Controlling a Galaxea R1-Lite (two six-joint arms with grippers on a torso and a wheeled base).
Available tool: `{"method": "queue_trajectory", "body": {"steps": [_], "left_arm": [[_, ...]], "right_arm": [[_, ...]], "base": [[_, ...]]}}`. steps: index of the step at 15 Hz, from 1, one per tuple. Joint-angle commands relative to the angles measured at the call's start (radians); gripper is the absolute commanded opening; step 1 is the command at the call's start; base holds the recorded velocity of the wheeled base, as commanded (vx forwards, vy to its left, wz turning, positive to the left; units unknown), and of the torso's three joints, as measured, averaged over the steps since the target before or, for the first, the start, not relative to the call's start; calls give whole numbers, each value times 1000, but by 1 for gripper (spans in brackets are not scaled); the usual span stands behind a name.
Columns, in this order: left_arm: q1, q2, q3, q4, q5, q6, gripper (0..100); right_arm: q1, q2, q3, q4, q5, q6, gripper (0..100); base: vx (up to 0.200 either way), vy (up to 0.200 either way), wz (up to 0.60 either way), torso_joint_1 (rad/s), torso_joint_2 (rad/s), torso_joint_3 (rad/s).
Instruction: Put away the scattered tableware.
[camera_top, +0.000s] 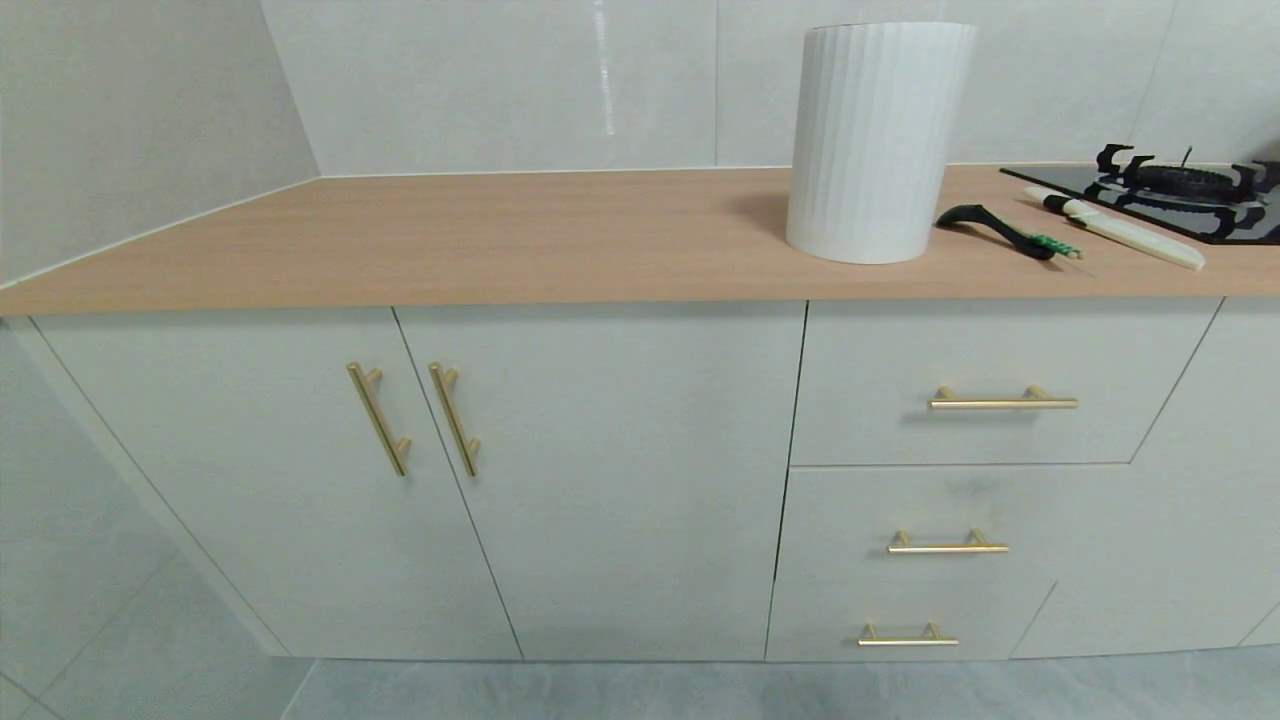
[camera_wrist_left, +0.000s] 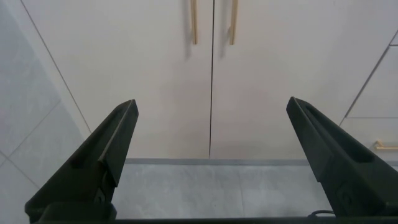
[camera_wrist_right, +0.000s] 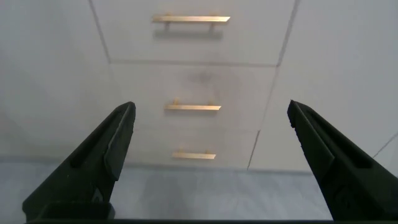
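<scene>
Two utensils lie on the wooden counter (camera_top: 450, 240), right of the white ribbed holder (camera_top: 875, 140): black-handled tool (camera_top: 1005, 232) near it, white knife (camera_top: 1115, 228) at the hob (camera_top: 1185, 190) edge. Left gripper (camera_wrist_left: 210, 104) spread wide, empty, facing cabinet doors (camera_wrist_left: 261, 81); right gripper (camera_wrist_right: 210, 106) likewise, facing drawers (camera_wrist_right: 193, 74)

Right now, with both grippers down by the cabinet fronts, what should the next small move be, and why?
Probably lift the right gripper toward the countertop's right end. It hangs open and empty facing the drawers, while the black-handled utensil and white knife lie up there beside the white ribbed container, untouched. The left gripper, open too, faces the cabinet doors, farther from them.
</scene>
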Motion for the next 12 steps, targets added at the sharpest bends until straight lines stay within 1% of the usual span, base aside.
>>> {"method": "queue_trajectory", "body": {"steps": [1,3,6,7,8,10,11,12], "left_arm": [[0,1,1,0,0,0,100],[0,1,1,0,0,0,100],[0,1,1,0,0,0,100],[0,1,-1,0,0,0,100],[0,1,1,0,0,0,100],[0,1,1,0,0,0,100],[0,1,1,0,0,0,100],[0,1,1,0,0,0,100]], "right_arm": [[12,600,-146,-14,66,3,100],[24,887,-186,-106,66,3,100],[55,1242,-225,-325,47,2,100],[55,1282,-230,-357,43,2,100],[64,1410,-245,-449,38,3,100],[89,1531,-284,-471,6,3,100],[96,1603,-294,-497,-41,3,100],[95,1631,-293,-537,-40,5,100]], "base": [[0,0,0,0,0,0],[0,0,0,0,0,0],[0,0,0,0,0,0],[0,0,0,0,0,0],[0,0,0,0,0,0],[0,0,0,0,0,0],[0,0,0,0,0,0],[0,0,0,0,0,0]]}}
